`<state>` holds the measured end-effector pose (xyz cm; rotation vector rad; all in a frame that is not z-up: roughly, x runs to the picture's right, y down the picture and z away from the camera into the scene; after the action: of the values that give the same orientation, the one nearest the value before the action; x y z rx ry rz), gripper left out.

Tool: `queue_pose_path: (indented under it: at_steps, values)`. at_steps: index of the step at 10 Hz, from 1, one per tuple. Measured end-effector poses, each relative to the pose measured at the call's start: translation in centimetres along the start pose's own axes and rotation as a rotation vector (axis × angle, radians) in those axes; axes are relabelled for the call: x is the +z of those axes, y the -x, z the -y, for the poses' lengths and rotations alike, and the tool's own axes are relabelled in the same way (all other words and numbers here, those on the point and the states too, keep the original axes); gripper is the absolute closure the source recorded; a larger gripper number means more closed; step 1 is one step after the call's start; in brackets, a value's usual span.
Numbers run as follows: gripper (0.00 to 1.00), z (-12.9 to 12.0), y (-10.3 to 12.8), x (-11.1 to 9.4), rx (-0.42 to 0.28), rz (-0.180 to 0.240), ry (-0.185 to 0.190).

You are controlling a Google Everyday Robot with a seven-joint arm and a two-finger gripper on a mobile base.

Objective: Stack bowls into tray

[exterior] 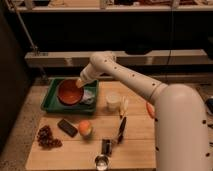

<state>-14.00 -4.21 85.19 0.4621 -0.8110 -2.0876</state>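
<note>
Camera view is showing the gripper [80, 83] hanging over the green tray [49, 103], right at the rim of the orange-red bowl [68, 93]. I cannot tell if the gripper is pinching that rim or has let go of it.

The orange-red bowl is just below and to the left of the gripper, at the tray. The crumpled pale cloth [89, 96] is sitting just below and to the right of the gripper, in the tray, close beside the big bowl. The two are side by side, so I think the stacking is not done yet.

To do this step well, the gripper should be moving slowly and going straight up and down, so the big bowl is not tipping or sliding.

The cream cup [113, 102] is standing on the bench [137, 145] well off to the right of the gripper. The orange fruit [85, 128] is lying far below it. Neither one is in the way.
</note>
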Motion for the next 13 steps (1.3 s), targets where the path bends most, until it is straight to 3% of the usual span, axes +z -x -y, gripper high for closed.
queue_pose_path:
  at_steps: [2,3,5,9,13]
  values:
    - [0.98,-1.4,0.2,1.1,-0.014,-0.002,-0.008]
    - [0.91,-2.0,0.6,1.5,-0.022,-0.003,-0.01]
    - [0.61,-3.2,1.8,2.8,-0.032,0.012,-0.018]
    - [0.22,-4.0,2.7,2.8,-0.016,0.017,-0.017]
    - [0.2,-4.3,3.0,2.5,-0.004,0.016,-0.013]
